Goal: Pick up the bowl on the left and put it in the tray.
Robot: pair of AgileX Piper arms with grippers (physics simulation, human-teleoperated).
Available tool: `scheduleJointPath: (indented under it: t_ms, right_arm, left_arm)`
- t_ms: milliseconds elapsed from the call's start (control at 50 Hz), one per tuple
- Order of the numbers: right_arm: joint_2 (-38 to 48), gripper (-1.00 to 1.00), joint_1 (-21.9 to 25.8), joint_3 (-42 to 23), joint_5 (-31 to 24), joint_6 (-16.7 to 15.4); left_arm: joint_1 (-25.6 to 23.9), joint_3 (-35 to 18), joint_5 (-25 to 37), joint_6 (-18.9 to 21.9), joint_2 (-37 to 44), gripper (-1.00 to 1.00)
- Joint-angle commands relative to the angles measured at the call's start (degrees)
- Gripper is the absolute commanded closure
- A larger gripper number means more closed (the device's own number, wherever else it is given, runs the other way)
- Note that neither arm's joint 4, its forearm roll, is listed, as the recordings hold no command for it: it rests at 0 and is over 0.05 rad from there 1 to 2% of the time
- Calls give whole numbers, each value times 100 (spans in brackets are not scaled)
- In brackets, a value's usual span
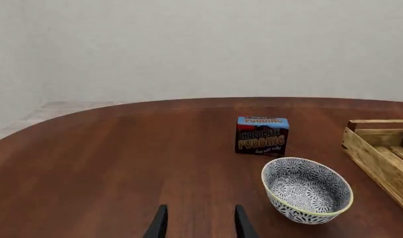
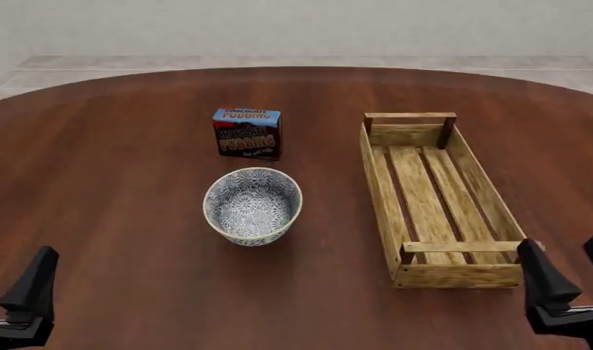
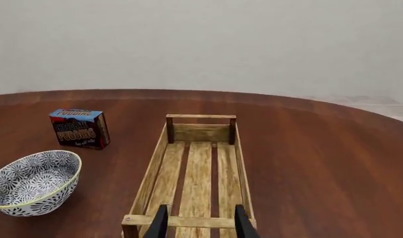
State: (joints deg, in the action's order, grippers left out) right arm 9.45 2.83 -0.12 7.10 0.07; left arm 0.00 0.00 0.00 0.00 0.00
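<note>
Bowl (image 2: 252, 205): blue-patterned ceramic, upright on the table (image 2: 121, 182), left of the tray (image 2: 435, 205) and just in front of the pudding box (image 2: 247, 133); untouched. Tray: slatted wood crate, nothing in it. Left gripper (image 1: 199, 222): fingers apart, holding nothing, near the table's front edge and well apart from the bowl. Right gripper (image 3: 199, 222): fingers apart, holding nothing, by the tray's near end. Progress: none visible; approach, grasp, lift, carry and placement all appear left to do
</note>
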Motion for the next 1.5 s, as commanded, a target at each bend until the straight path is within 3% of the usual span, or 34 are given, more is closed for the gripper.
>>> scheduleJointPath:
  t_ms: [20, 180, 220, 280, 660, 700, 740, 960, 1160, 1240, 1340, 1500]
  right_arm:
    - [535, -100, 277, -51, 396, -32]
    - [969, -100, 511, -234, 561, 85]
    - [1136, -100, 677, -317, 558, 331]
    - [1166, -100, 721, -360, 574, 86]
    - [1528, -100, 1104, -554, 571, 31]
    - [1448, -100, 998, -531, 630, -197]
    - [1594, -100, 1034, -552, 684, -7]
    - [1695, -100, 1112, -561, 740, -196]
    - [2082, -100, 1334, -618, 832, 77]
    - [2170, -100, 1413, -657, 858, -15]
    - [2537, -100, 1552, -684, 1060, 160]
    - [2720, -100, 1709, -694, 1142, 122]
  left_arm:
    - [0, 0, 0, 0, 0, -100]
    - [0, 0, 0, 0, 0, -100]
    - [0, 0, 0, 0, 0, -100]
    - [0, 0, 0, 0, 0, -100]
    - [0, 0, 0, 0, 0, -100]
    - [0, 0, 0, 0, 0, -100]
    - [0, 0, 0, 0, 0, -100]
    - [0, 0, 0, 0, 0, -100]
    - [0, 0, 0, 0, 0, -100]
    - [0, 0, 0, 0, 0, -100]
    - [0, 0, 0, 0, 0, -100]
    - [0, 0, 0, 0, 0, -100]
